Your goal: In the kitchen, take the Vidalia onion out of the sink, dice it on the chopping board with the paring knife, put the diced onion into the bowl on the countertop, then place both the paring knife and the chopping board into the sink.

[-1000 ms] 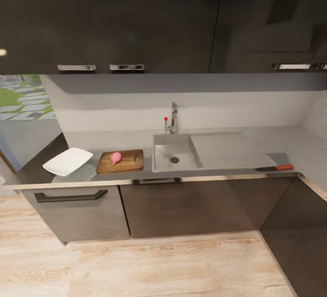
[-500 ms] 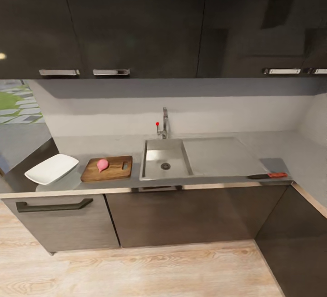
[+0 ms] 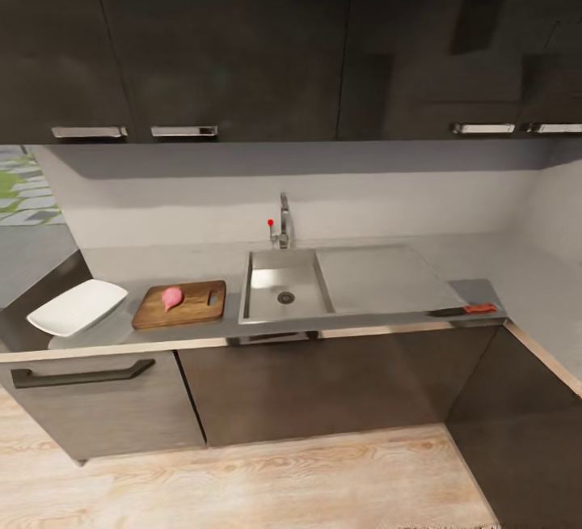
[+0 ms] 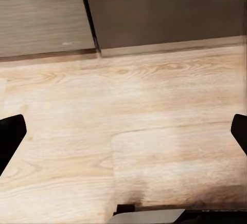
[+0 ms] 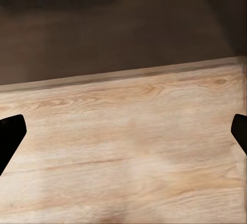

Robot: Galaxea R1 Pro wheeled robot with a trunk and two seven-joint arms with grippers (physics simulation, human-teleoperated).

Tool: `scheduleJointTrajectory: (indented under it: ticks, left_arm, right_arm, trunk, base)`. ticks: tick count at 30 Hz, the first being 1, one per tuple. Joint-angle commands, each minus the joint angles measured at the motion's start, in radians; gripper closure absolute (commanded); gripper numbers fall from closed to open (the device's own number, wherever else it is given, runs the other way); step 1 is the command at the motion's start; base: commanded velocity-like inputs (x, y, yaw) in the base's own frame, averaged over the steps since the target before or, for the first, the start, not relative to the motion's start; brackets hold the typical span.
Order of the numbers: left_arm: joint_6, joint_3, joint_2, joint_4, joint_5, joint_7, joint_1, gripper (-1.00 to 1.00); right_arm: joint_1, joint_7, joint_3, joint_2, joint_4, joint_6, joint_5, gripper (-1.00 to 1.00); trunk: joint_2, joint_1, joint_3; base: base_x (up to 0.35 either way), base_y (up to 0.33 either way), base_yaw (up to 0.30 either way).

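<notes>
Pink onion [image 3: 171, 297] on chopping board [image 3: 179, 305], beside bowl [image 3: 78, 306].

Pink onion [image 3: 171, 297] on chopping board [image 3: 179, 305]

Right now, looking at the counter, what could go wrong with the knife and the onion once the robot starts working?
1. The knife lies at the counter's front edge, right of the sink; a clumsy grab might knock it to the floor.
2. The onion rests loose on the board and may roll when cut.
3. Both claws, left and right, hang open over the floor, so the robot faces a long reach.
</notes>
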Motion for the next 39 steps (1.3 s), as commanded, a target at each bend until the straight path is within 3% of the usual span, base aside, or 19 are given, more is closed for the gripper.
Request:
scheduleJointTrajectory:
  ticks: [1,21,39]
  left_arm:
    - [-0.001,-0.008,0.002,-0.001,0.007,0.009,0.000,-1.00]
    - [-0.001,-0.008,0.002,-0.001,0.007,0.009,0.000,-1.00]
    - [-0.003,-0.009,0.001,-0.002,0.005,0.009,0.000,-1.00]
  right_arm:
    - [-0.001,-0.002,0.001,0.000,0.001,-0.003,-0.003,-1.00]
    - [-0.001,-0.002,0.001,0.000,0.001,-0.003,-0.003,-1.00]
    - [-0.001,-0.002,-0.003,-0.004,0.002,0.001,-0.004,-1.00]
  trunk:
    - [-0.002,0.001,-0.001]
    - [-0.002,0.001,0.022]
    - [-0.002,0.001,0.024]
  base:
    - [0.000,0.000,-0.222]
    - [0.000,0.000,-0.226]
    - [0.000,0.000,-0.015]
